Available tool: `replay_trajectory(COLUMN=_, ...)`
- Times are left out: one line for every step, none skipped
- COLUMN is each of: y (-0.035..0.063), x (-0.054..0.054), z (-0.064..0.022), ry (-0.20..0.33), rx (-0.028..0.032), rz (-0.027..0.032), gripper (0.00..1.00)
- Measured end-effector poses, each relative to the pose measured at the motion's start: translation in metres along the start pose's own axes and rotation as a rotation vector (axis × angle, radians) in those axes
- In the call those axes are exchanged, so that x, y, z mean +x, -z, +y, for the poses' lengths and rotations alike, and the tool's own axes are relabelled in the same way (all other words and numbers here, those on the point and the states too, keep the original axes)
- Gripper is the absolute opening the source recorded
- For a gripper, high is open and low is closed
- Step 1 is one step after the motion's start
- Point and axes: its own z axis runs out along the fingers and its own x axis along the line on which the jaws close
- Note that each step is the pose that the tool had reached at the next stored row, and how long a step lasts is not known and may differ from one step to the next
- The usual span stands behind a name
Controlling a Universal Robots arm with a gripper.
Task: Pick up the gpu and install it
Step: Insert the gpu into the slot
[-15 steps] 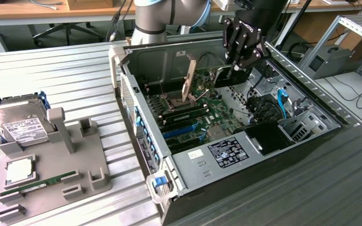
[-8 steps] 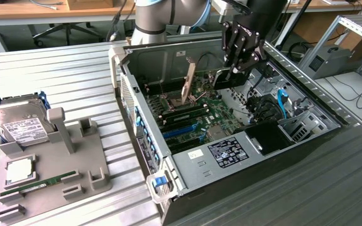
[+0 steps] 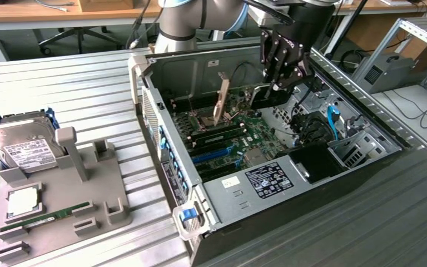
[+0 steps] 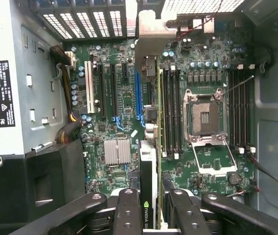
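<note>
Quick update from the remote desk: the gripper (image 3: 279, 83) is down inside the open PC case (image 3: 198, 72), upper middle of the exterior view, and its fingers (image 4: 128, 213) are clamped on either face of the gpu (image 4: 148, 161). So the card is in the grip, hanging on edge over the motherboard (image 3: 251, 139). As far as I can tell it's not seated.

In the wrist view I'm looking straight along the card's thin edge. Its silver-grey bracket (image 4: 151, 29) sits by the case's perforated rear wall, and the long blue slot (image 4: 138, 98) runs just beside the card.

My take on doing this bit well:
- keep the card dead upright, no twist
- get its edge parallel to the slot and right over it before any push
- let the bracket slide in flat against the rear wall, since that thin sheet metal snags easily

Materials: the card is a stiff, dark, flat board, the motherboard is green and crowded, and there's a finned metal heatsink (image 4: 117, 151) near the slot. So there's little room for a sloppy descent.
</note>
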Motion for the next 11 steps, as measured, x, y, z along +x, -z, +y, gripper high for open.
replay_trajectory(y=0.0000, x=0.000, z=0.0000, ry=0.000, rx=0.0000, rz=0.0001, gripper=0.27)
replay_trajectory(y=0.0000, x=0.000, z=0.0000, ry=0.000, rx=0.0000, rz=0.0001, gripper=0.27)
replay_trajectory(y=-0.0027, x=0.000, z=0.0000, ry=0.000, rx=0.0001, rz=-0.0002, gripper=0.27)
replay_trajectory(y=-0.0110, x=0.000, z=-0.0001, ry=0.000, rx=0.0000, rz=-0.0001, gripper=0.27)
replay_trajectory(y=-0.0127, x=0.000, z=-0.0001, ry=0.000, rx=0.0000, rz=0.0000, gripper=0.27)
replay_trajectory(y=-0.0127, x=0.000, z=-0.0001, ry=0.000, rx=0.0000, rz=-0.0001, gripper=0.27)
replay_trajectory(y=-0.0133, x=0.001, z=0.0096, ry=0.000, rx=0.0000, rz=0.0000, gripper=0.27)
replay_trajectory(y=-0.0249, x=0.001, z=0.0122, ry=0.000, rx=0.0001, rz=-0.0001, gripper=0.27)
replay_trajectory(y=-0.0307, x=0.002, z=0.0135, ry=0.000, rx=0.0000, rz=0.0002, gripper=0.27)
replay_trajectory(y=-0.0309, x=0.002, z=0.0189, ry=0.000, rx=0.0000, rz=-0.0001, gripper=0.27)
replay_trajectory(y=-0.0309, x=0.002, z=0.0212, ry=0.000, rx=0.0001, rz=0.0000, gripper=0.27)
